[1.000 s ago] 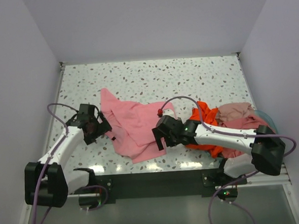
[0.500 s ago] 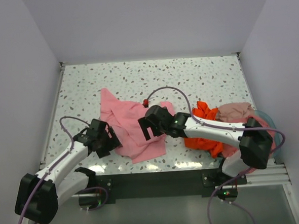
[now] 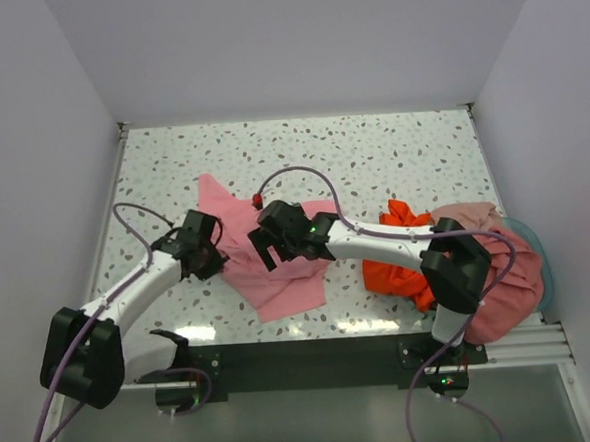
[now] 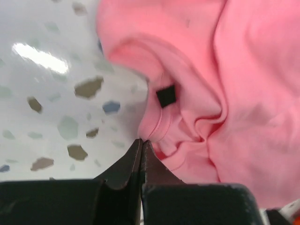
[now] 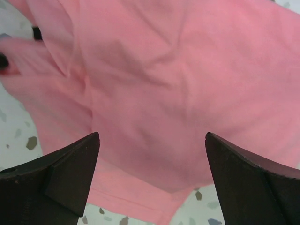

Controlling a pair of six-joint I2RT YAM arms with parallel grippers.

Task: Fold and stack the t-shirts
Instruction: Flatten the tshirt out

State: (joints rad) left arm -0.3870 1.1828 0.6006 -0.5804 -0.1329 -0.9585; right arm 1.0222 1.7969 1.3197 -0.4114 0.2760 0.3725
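White-speckled table [image 3: 371,156], plain walls on three sides. Light pink t-shirt [image 3: 278,272] lies crumpled and unfolded near the front edge, left of centre. Everything else is placed from it.

Left gripper [image 4: 141,143] is at the shirt's left hem, jaws pressed together. The tips meet right on the rolled edge, probably pinching cloth, but the wrist view is too close to be sure. Right gripper [image 5: 152,138] hangs over the shirt's middle, fingers [image 5: 70,164] wide apart, nothing between them, cloth flat below.

Orange-red t-shirt [image 3: 399,275] is bunched just right of the pink one. Salmon-pink t-shirt [image 3: 509,278] is heaped further right, draped over the teal basket [image 3: 535,251].

Step in hand, as I judge it, is spreading the pink shirt before folding. To do it well:
- Confirm the left pinch holds a single layer.
- Bring the right gripper down on the opposite hem rather than mid-panel.
- Pull both apart evenly to flatten wrinkles.

Room:
- Bare table beyond the shirt toward the back wall is the best place to spread.
- Left wall is fairly near the shirt's left side, so outward pull is limited there.
- Front edge is close below the shirt's lower corner, so avoid dragging cloth off it.
- The orange-red shirt crowds the right side.
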